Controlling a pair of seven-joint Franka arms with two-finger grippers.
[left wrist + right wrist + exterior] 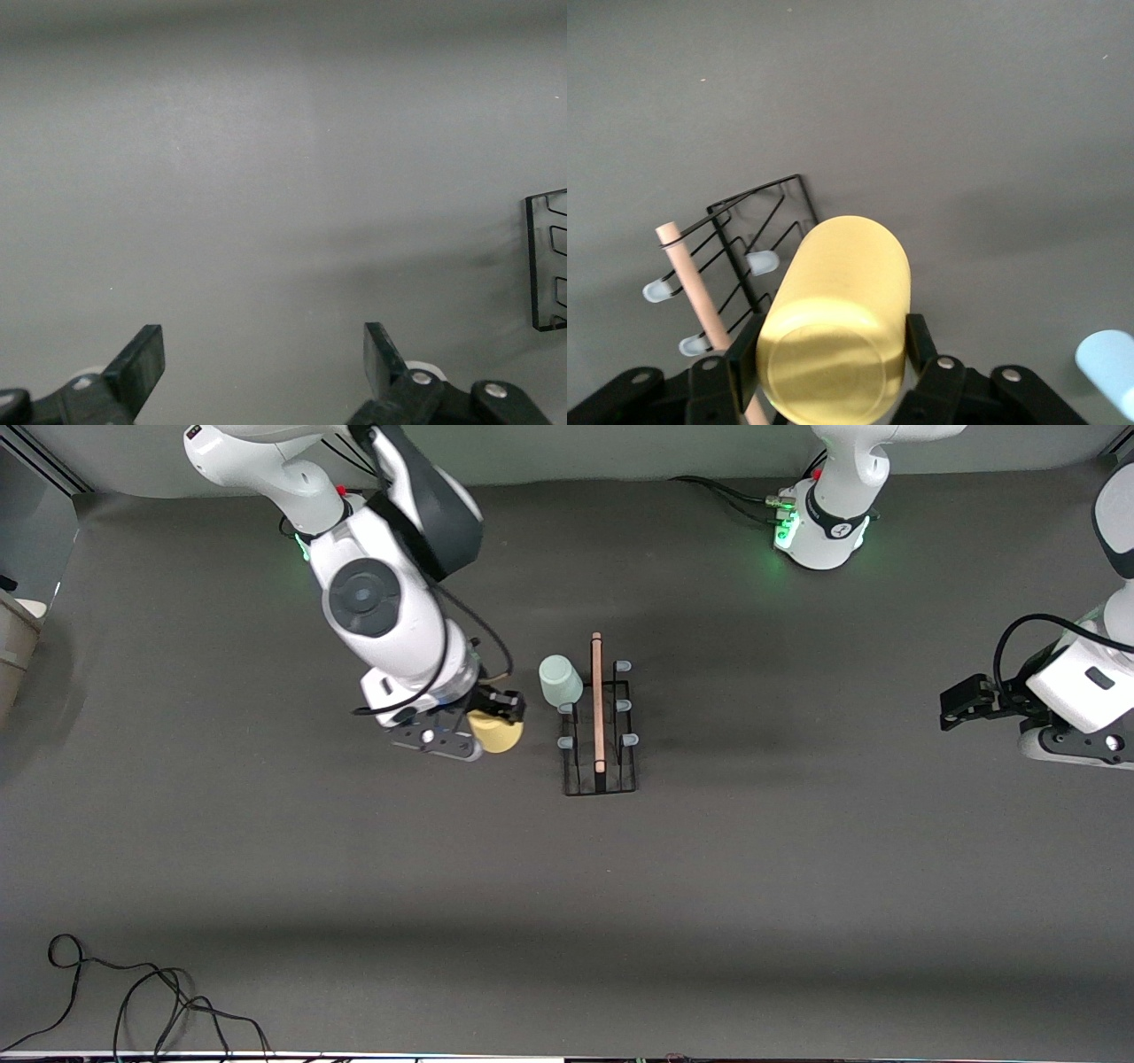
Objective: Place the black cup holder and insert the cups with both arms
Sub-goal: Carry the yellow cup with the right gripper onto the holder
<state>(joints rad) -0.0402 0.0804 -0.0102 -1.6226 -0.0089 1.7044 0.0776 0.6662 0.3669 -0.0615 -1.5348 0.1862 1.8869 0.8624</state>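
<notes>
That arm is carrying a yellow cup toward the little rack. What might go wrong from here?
The right gripper holds the yellow cup tilted beside the black cup holder; misaligned, it might miss its peg and fall. The grey-green cup already sits on a neighbouring peg, so the yellow one could bump it. The wire holder looks light and may shift if pushed. The left gripper waits open at its end of the table.

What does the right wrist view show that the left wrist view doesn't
Only the right wrist view shows the yellow cup clamped in the right end effector, the black cup holder's wooden handle and capped pegs, and a light blue cup at the frame's edge. Only the left wrist view shows the open, empty left end effector. Both share the grey table.
</notes>
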